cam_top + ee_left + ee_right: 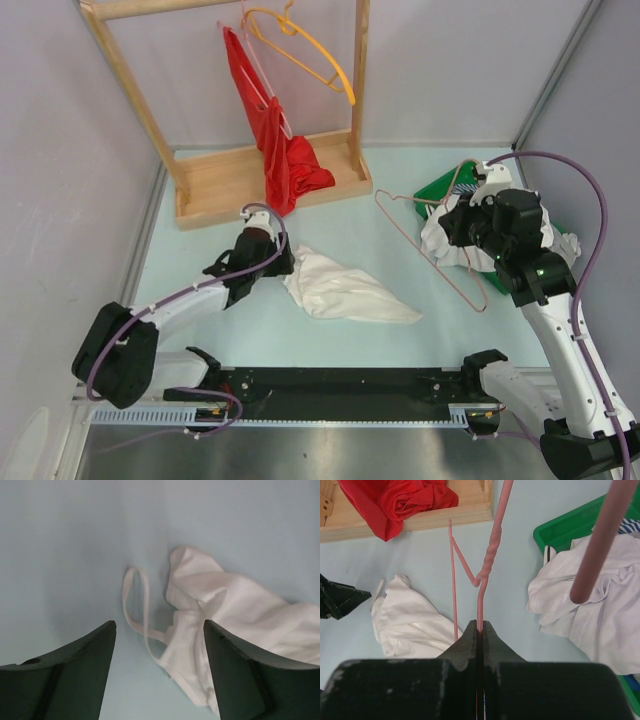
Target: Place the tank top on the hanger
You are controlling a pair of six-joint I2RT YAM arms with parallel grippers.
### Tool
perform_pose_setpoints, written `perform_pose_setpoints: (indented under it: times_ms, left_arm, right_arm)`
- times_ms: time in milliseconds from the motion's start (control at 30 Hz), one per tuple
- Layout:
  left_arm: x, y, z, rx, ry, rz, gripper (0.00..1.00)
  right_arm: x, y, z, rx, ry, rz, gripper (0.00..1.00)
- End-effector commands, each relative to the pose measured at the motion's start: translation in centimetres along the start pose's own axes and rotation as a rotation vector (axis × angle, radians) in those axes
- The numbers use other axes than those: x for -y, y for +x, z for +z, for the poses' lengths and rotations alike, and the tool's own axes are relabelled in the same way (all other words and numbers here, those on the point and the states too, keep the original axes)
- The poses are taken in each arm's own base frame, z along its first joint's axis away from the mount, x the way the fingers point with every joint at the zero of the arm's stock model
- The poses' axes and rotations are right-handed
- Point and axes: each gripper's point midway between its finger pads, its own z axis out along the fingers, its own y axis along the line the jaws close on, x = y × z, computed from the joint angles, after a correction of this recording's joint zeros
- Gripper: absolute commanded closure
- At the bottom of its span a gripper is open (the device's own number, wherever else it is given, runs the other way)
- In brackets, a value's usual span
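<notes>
Your left hand (pixel 159 625) is spread apart just above the tank top (pixel 345 290), crumpled on the worktop (pixel 200 300) before the wooden rack (pixel 220 185), so pinch only its strap loop (pixel 124 600) while your right hand (pixel 479 627), clamped on the hanger (pixel 490 560), holds steady.

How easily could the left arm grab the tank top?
Probably yes: the open left gripper hangs close by the tank top, its strap straight ahead of the jaws, nothing in between.
</notes>
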Motion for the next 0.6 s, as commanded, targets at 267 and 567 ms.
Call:
perform_pose_setpoints:
  times_ms: [267, 567]
  left_arm:
    - [0.1, -3.7, 5.1, 0.018, 0.017, 0.01, 0.44]
    - [-0.7, -2.1, 7.1, -0.067, -0.018, 0.026, 0.6]
  right_arm:
    - [-0.2, -1.0, 0.3, 0.044, -0.016, -0.006, 1.0]
    - [0.1, -0.9, 0.5, 0.037, -0.002, -0.014, 1.0]
